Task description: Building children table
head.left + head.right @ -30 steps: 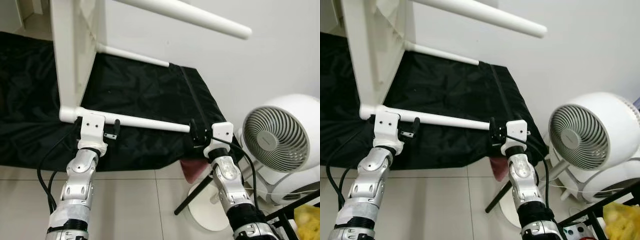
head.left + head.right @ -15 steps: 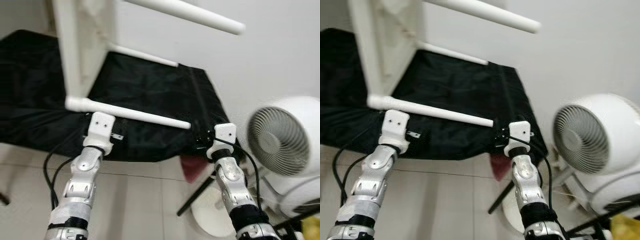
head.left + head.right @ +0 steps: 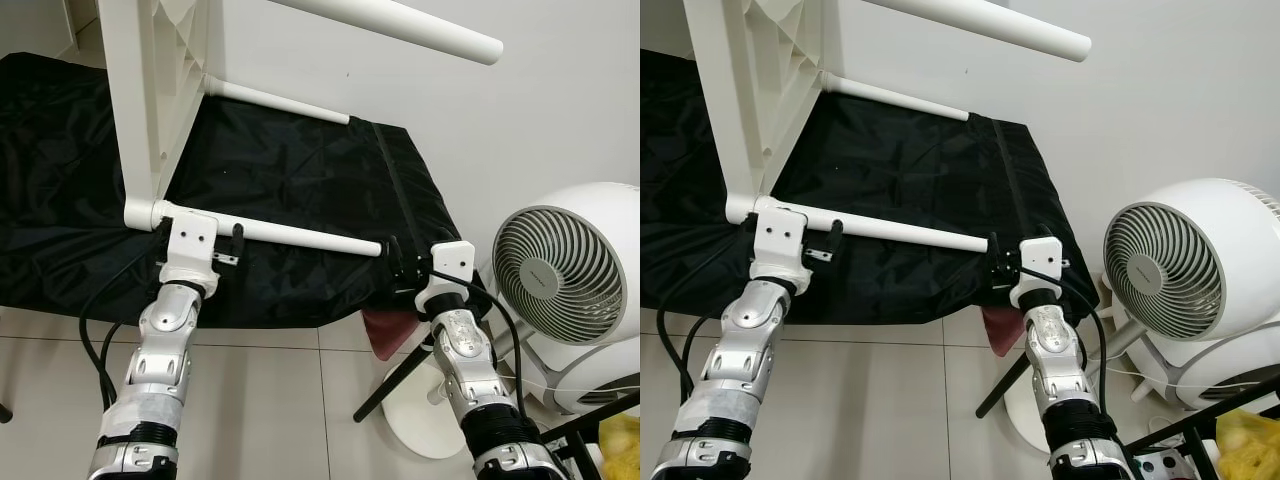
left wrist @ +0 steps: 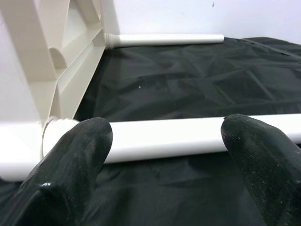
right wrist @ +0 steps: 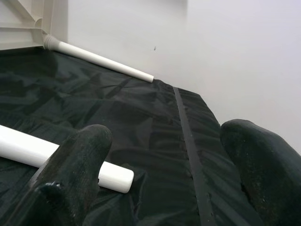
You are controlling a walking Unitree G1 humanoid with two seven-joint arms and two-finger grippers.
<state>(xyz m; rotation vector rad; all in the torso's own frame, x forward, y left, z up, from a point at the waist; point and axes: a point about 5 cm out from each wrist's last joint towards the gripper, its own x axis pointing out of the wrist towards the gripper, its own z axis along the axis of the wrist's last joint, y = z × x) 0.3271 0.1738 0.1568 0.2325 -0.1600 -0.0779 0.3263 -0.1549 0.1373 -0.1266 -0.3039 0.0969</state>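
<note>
**White table on its side, both tools near the lower leg**

The table (image 3: 150, 90) lay on its side on a black cloth (image 3: 300, 190), its flat top standing upright at the robot's left. Its legs pointed to the robot's right, their long axes nearly level. The lower leg (image 3: 290, 233) ran from the corner of the top, just above the cloth, to a free end near the right tool.

The head views showed the whole scene: a fan (image 3: 560, 275) stood on the floor at the right, and an upper leg (image 3: 400, 25) reached out high against the wall.

The left wrist view showed what the head views hid. The left tool (image 4: 164, 155) had its fingers (image 4: 70, 160) apart, and the lower leg crossed between them, close to its joint with the top. Whether they touched it I cannot tell.

In the right wrist view the right tool (image 5: 164, 160) also had its fingers apart, and the free end of the leg lay just beside one finger (image 5: 75, 165).
</note>
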